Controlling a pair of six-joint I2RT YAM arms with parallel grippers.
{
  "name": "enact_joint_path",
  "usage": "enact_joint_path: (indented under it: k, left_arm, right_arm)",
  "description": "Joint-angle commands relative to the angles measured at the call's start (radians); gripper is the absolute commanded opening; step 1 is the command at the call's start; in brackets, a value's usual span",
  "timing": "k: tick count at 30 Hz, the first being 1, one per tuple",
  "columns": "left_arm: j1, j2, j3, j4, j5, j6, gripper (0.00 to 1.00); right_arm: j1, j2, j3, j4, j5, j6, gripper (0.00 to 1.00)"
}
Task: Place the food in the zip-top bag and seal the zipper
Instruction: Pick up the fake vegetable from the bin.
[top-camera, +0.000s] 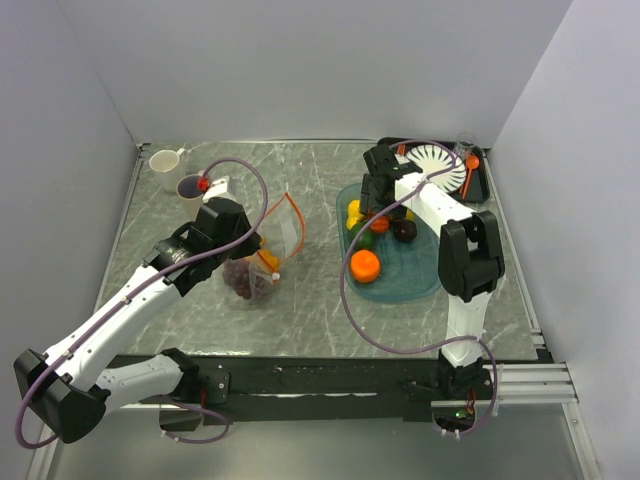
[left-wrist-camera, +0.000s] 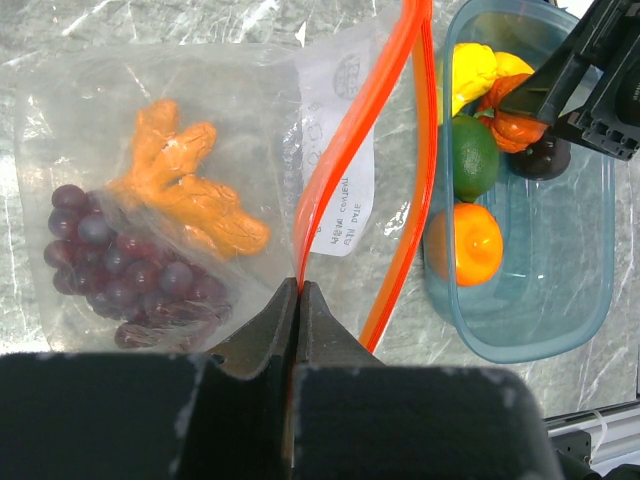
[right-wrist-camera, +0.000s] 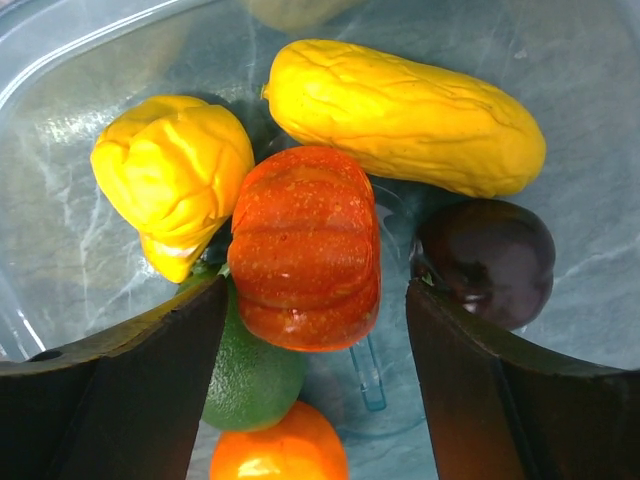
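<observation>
The clear zip-top bag (left-wrist-camera: 200, 140) lies left of the tray and holds a purple grape bunch (left-wrist-camera: 120, 265) and an orange knobbly piece (left-wrist-camera: 185, 190). My left gripper (left-wrist-camera: 300, 290) is shut on one side of the orange-red zipper (left-wrist-camera: 345, 150), holding the mouth open; it also shows in the top view (top-camera: 250, 243). My right gripper (right-wrist-camera: 315, 300) is open, low in the teal tray (top-camera: 410, 280), its fingers either side of a red-orange pumpkin piece (right-wrist-camera: 305, 245). Around it lie two yellow pieces (right-wrist-camera: 405, 115), a dark purple fruit (right-wrist-camera: 490, 260), a green fruit (right-wrist-camera: 250, 375) and an orange (right-wrist-camera: 280, 450).
Two white cups stand at the back left. A white ribbed plate (top-camera: 440, 165) in a black holder and a clear glass (top-camera: 466, 148) stand at the back right. Walls close in on both sides.
</observation>
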Motion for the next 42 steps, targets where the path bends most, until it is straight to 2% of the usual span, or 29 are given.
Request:
enact_joint_path:
  k: [1, 5, 12, 15, 25, 35, 42]
  left_arm:
    - [0.002, -0.001, 0.040, 0.024, 0.003, 0.011, 0.01]
    - [0.002, -0.007, 0.035, 0.021, 0.003, 0.008, 0.01]
    - [0.002, -0.015, 0.026, 0.021, -0.002, 0.007, 0.01]
    - [0.002, -0.008, 0.032, 0.021, 0.003, 0.010, 0.01]
    - [0.002, -0.002, 0.028, 0.030, 0.012, 0.010, 0.01]
    - [0.002, -0.001, 0.028, 0.033, 0.012, 0.011, 0.01]
    - [0.002, 0.005, 0.026, 0.043, 0.021, 0.008, 0.01]
  right_arm:
    - [-0.016, 0.011, 0.020, 0.010, -0.011, -0.014, 0.77]
    - [-0.022, 0.026, 0.019, 0.007, -0.015, -0.005, 0.66]
    - [-0.024, -0.065, -0.073, 0.065, -0.034, 0.010, 0.38]
    - [-0.023, -0.121, -0.107, 0.073, -0.043, 0.019, 0.34]
    - [-0.022, -0.325, -0.240, 0.146, -0.146, 0.050, 0.32]
    - [-0.006, -0.470, -0.299, 0.195, -0.340, 0.078, 0.30]
    - [0.072, -0.566, -0.348, 0.306, -0.474, 0.143, 0.32]
